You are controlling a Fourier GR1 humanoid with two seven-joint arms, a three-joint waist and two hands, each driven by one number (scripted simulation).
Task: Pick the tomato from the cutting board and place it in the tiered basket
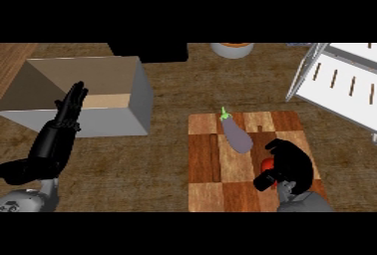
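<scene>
Head view: I see my right hand down on the cutting board, fingers curled round the tomato, which shows only as a red patch at the hand's left side, still on the board. An eggplant lies on the board just beyond the hand. The tiered basket stands past the board's far right corner. My left hand rests well left of the board, fingers straight, over an open box on the desk.
</scene>
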